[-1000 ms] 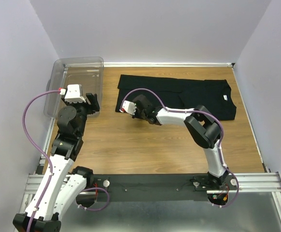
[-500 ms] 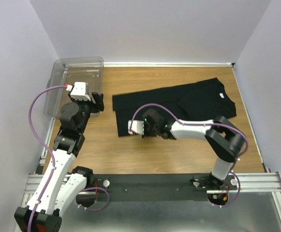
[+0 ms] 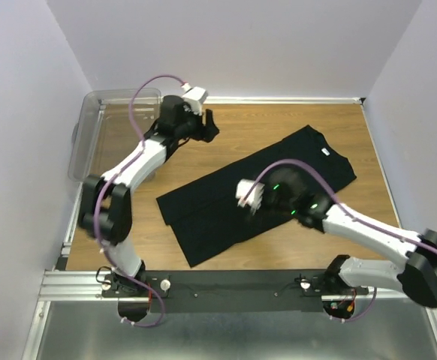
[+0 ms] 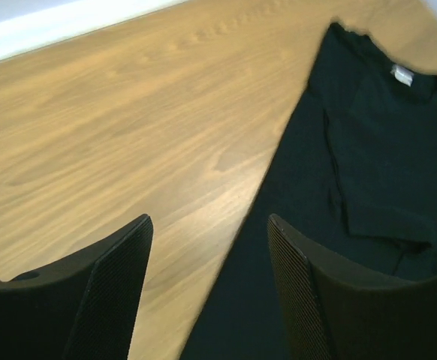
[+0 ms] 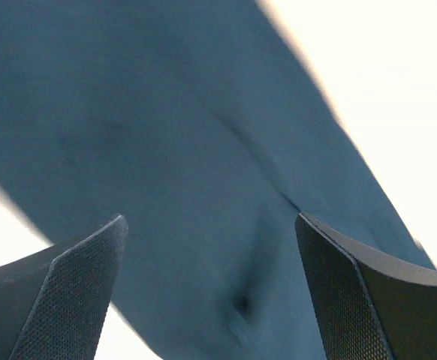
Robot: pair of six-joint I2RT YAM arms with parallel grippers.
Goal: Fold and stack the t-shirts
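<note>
One black t-shirt [image 3: 203, 217] lies flat and slanted on the wooden table, hem at the near left, collar with its white neck tag [image 3: 326, 152] at the far right. My right gripper [image 3: 254, 202] hovers over the shirt's middle. In the right wrist view it [image 5: 211, 221] is open, with only dark cloth [image 5: 188, 150] below and nothing between the fingers. My left gripper [image 3: 209, 126] is stretched out above bare wood at the back, left of the shirt. It [image 4: 207, 221] is open and empty, with the shirt's edge [image 4: 369, 165] to its right.
A clear plastic bin [image 3: 98, 139] stands at the back left corner. White walls close in the table on three sides. The black rail [image 3: 233, 286] with both arm bases runs along the near edge.
The shirt has been dragged and turned toward the near left. My right gripper has let go of it and opened. My left arm swung from beside the bin to the back middle.
</note>
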